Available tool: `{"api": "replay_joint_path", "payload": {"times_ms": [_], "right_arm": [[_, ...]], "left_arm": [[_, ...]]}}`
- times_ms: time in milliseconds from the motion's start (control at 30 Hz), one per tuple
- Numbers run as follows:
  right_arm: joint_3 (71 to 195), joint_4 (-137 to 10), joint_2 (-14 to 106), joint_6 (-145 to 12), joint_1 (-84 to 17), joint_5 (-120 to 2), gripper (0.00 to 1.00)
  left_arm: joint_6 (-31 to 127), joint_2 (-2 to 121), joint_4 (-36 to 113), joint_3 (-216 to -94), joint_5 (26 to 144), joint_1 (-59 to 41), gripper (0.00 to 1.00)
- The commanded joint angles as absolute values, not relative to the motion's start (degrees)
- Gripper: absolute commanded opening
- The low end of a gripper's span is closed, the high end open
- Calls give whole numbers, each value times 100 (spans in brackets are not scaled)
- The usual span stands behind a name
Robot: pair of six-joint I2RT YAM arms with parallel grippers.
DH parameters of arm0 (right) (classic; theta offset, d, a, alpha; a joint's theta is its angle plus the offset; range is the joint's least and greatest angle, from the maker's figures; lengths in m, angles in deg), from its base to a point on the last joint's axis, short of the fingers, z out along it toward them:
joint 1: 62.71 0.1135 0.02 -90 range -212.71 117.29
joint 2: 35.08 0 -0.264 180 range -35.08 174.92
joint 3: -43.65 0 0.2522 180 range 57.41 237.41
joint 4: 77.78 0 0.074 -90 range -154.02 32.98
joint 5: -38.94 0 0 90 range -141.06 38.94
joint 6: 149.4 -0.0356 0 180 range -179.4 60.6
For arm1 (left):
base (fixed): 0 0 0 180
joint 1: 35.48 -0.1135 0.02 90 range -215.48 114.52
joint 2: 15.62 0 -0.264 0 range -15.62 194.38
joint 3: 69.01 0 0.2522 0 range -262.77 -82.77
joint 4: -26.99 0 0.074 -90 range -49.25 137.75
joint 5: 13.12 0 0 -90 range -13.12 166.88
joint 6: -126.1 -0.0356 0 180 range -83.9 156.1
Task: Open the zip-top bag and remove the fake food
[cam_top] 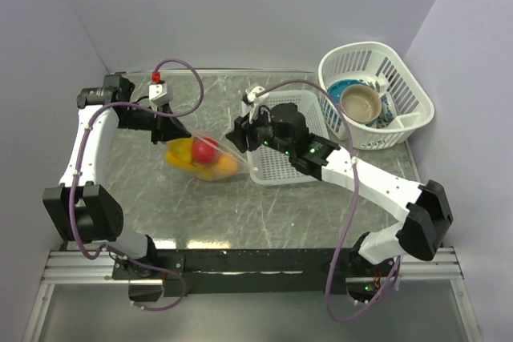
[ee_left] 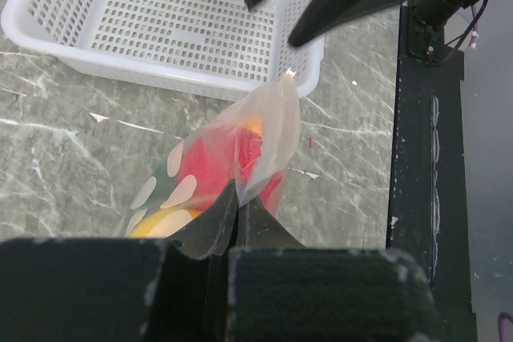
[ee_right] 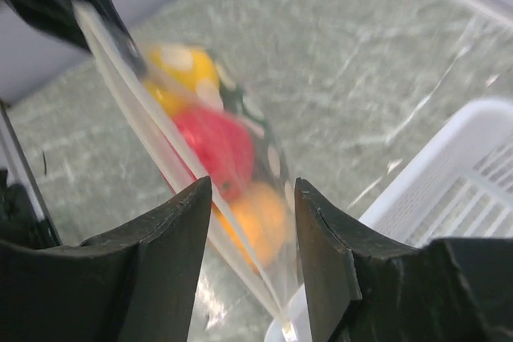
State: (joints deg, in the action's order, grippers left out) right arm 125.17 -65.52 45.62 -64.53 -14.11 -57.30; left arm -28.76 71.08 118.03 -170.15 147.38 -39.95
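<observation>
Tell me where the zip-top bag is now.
Top view: the zip-top bag is mid-table, pinched by the left gripper, its far end near the open jaws of the right gripper, beside the rectangular basket.

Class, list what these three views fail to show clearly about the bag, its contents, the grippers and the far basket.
- Fake food: blurred in the right wrist view; count and kinds unclear.
- Zip-top bag: lower part hidden behind the left gripper, left wrist view; zip open or closed cannot be told.
- Right gripper: whether its fingers touch the bag is unclear.
- Dishes in the far basket: too small, partly covered by the bowl, top view.
</observation>
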Motion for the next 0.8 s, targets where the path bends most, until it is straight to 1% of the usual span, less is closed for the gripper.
{"api": "replay_joint_path", "payload": {"times_ms": [0, 67, 167, 333, 400, 500, 533, 567, 767], "right_arm": [[12429, -6596, 4613, -6713, -1411, -6116, 50], [12281, -6639, 4552, -6862, -1402, -6222, 44], [12070, -6789, 4402, -7029, -1402, -6310, 37], [11955, -6824, 4393, -7205, -1341, -6266, 32], [11937, -6859, 4480, -7293, -1262, -6214, 32], [12068, -6877, 4665, -7469, -1192, -6266, 25], [12130, -6894, 4700, -7548, -1191, -6318, 20], [12156, -6921, 4718, -7583, -1174, -6336, 18], [12183, -7052, 4595, -7803, -1156, -6565, 14]], "left_arm": [[-2991, 6893, 11959, -16926, 14781, -3970, 2], [-3000, 6911, 11950, -16908, 14781, -3961, 2], [-3017, 6920, 11950, -16864, 14790, -3961, 2], [-2991, 6911, 11959, -16864, 14799, -3961, 2], [-2982, 6884, 11950, -16864, 14807, -3943, 3], [-2973, 6823, 11950, -16838, 14808, -3935, 2], [-2982, 6823, 11950, -16829, 14799, -3935, 2], [-2991, 6823, 11950, -16812, 14790, -3935, 2], [-3043, 6832, 11959, -16732, 14816, -3917, 2]]}}
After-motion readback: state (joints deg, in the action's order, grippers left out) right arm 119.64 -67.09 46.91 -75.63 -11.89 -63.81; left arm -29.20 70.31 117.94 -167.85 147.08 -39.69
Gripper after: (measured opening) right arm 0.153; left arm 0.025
